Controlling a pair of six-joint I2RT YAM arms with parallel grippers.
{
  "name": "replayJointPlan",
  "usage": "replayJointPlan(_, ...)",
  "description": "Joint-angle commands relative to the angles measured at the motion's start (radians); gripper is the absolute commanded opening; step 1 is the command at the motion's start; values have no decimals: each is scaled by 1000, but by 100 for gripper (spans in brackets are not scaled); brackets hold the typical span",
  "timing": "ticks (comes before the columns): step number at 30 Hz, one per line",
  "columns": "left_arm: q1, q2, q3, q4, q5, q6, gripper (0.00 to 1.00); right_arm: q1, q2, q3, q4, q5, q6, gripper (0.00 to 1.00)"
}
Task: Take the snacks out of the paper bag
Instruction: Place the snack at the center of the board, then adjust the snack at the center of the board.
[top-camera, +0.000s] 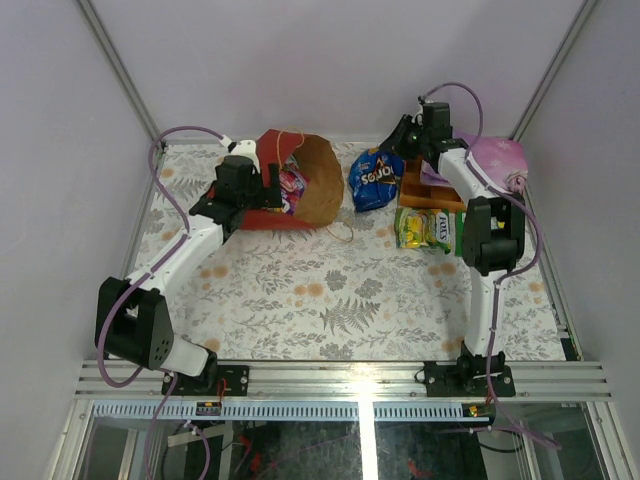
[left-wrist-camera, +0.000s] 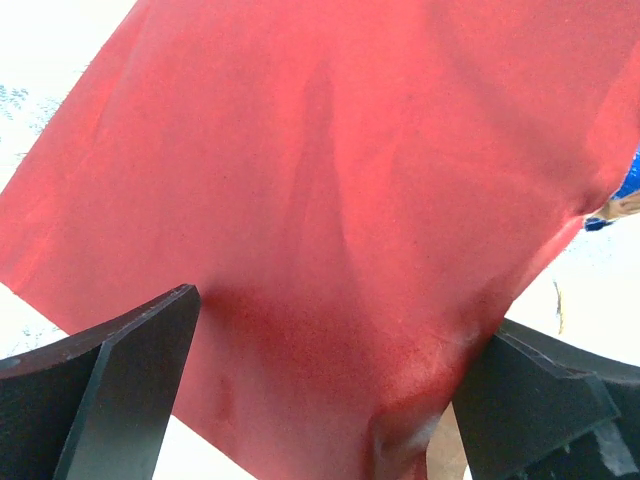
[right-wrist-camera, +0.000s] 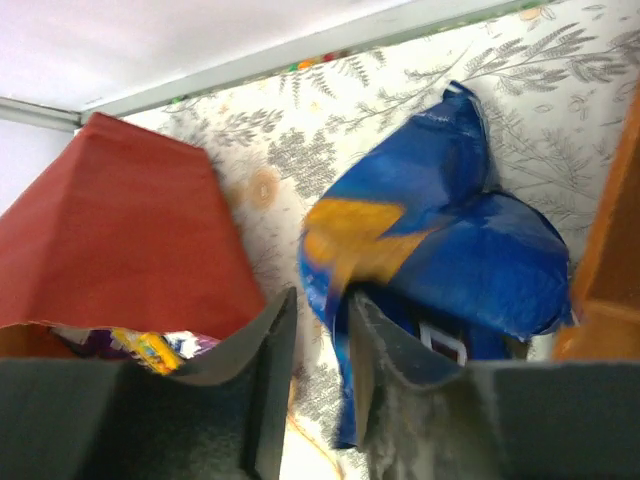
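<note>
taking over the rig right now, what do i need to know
Claws: the left claw is open wide at the red side of the paper bag, which lies on its side. The right claw is parted slightly, gripping nothing, above the blue chip bag.
Done: the blue chip bag and a green pack lie on the table by the orange tray.
Left: colourful packets show in the bag's mouth; take them out.

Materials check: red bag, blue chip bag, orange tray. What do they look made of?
Red paper bag: matte paper, brown kraft inside; soft creases, no glare.
Blue chip bag: probably glossy plastic film; crinkled, with shiny highlights.
Orange tray: looks like wood with an orange finish; it is mostly hidden, so uncertain.
</note>
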Motion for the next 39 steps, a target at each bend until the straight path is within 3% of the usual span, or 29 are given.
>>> replayJointPlan(1,26,4,-12,49,-50,-1,97,-55,105,159,-63,-113,-9,52)
replayJointPlan(5,31,10,-14,55,-42,-4,98,-62,194,268,-184,-142,-54,96)
replayJointPlan(6,31,12,-14,56,-41,-6,98,-62,192,272,-198,-134,-59,100)
replayJointPlan(8,33,15,-14,56,-40,-7,98,-59,143,225,-191,-82,-69,100)
replayJointPlan(11,35,15,-10,49,-38,-9,98,-30,-31,-12,-45,56,-84,99)
replayJointPlan(14,35,4,-12,45,-36,-10,99,8,-167,-134,19,156,-116,93)
replayJointPlan(21,35,3,-15,47,-31,-13,99,40,-237,-270,39,175,-95,93)
replayJointPlan(27,35,-3,-21,56,-17,-17,100,50,-183,-268,6,227,-166,94)
replayJointPlan(34,36,-4,-18,47,-28,-11,100,44,-69,-117,-39,184,-158,94)
replayJointPlan(39,36,-20,-27,50,-33,-9,100,-17,-99,-211,170,28,-5,95)
